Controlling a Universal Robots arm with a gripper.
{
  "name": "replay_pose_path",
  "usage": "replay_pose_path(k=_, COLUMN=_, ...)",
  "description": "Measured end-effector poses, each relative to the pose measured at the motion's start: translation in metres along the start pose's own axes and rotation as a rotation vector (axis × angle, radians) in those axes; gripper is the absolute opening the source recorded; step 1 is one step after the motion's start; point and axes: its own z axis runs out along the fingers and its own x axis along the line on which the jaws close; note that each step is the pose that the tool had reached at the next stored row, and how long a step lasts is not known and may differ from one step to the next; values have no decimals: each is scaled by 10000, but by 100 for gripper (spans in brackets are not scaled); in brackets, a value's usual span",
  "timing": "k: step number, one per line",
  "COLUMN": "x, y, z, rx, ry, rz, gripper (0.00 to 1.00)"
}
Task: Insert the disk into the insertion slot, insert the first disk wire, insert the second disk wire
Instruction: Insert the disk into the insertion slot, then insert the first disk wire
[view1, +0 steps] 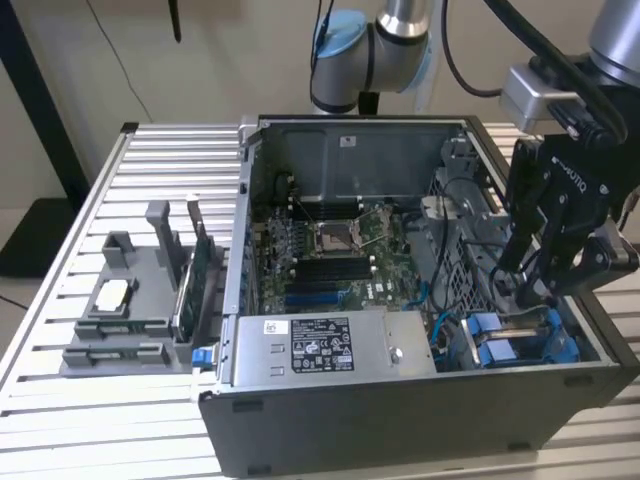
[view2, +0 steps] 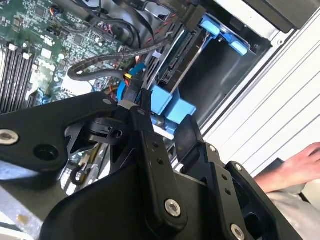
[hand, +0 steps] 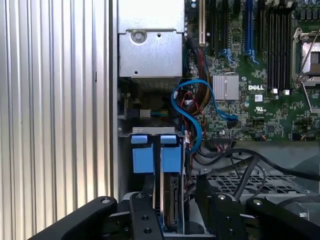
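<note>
The disk (hand: 172, 200) stands on edge in its blue carrier (view1: 500, 345) inside the insertion slot (hand: 240, 184), the perforated bay at the case corner on the exterior view's right. My gripper (view1: 540, 298) hangs right over it and stands open. In both wrist views its black fingers (hand: 146, 210) straddle the disk (view2: 172, 107) with small gaps on each side. A blue wire (hand: 192, 117) loops beside the bay, its plug end (hand: 231, 122) plugged into the board. A black plug with yellow and red wires (view2: 131, 85) sits close to one fingertip.
The grey power-supply box (view1: 320, 345) fills the case front beside the bay. The motherboard (view1: 330, 250) lies behind it. A grey parts holder (view1: 125, 310) stands on the slatted table (view1: 100, 430) at the exterior view's left. A person's hand (view2: 297, 165) rests outside the case.
</note>
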Motion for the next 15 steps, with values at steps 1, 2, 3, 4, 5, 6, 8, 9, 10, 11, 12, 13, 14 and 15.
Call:
replay_pose_path(k=1, x=-7, y=0, z=0, rx=0, ry=-1, rz=0, gripper=46)
replay_pose_path(k=2, x=-14, y=0, z=-4, rx=0, ry=3, rz=0, gripper=46)
replay_pose_path(k=3, x=-18, y=1, z=-20, rx=0, ry=12, rz=0, gripper=46)
replay_pose_path(k=4, x=-20, y=2, z=-46, rx=0, ry=13, rz=0, gripper=46)
replay_pose_path(k=5, x=-21, y=4, z=-77, rx=0, ry=10, rz=0, gripper=46)
replay_pose_path(k=6, x=-22, y=5, z=-117, rx=-1, ry=13, rz=1, gripper=46)
replay_pose_path(k=8, x=-27, y=8, z=-182, rx=-1, ry=11, rz=1, gripper=46)
replay_pose_path(k=9, x=-32, y=9, z=-200, rx=-1, ry=11, rz=1, gripper=46)
replay_pose_path(k=10, x=-40, y=9, z=-214, rx=-1, ry=12, rz=0, gripper=46)
replay_pose_path(k=11, x=-48, y=9, z=-219, rx=-1, ry=9, rz=0, gripper=46)
replay_pose_path(k=12, x=-57, y=10, z=-220, rx=-1, ry=9, rz=0, gripper=46)
replay_pose_path(k=13, x=-62, y=10, z=-220, rx=0, ry=7, rz=0, gripper=46)
replay_pose_path(k=14, x=-65, y=10, z=-219, rx=7, ry=-16, rz=-2, gripper=46)
replay_pose_path(k=15, x=-69, y=12, z=-214, rx=24, ry=-51, rz=-3, gripper=46)
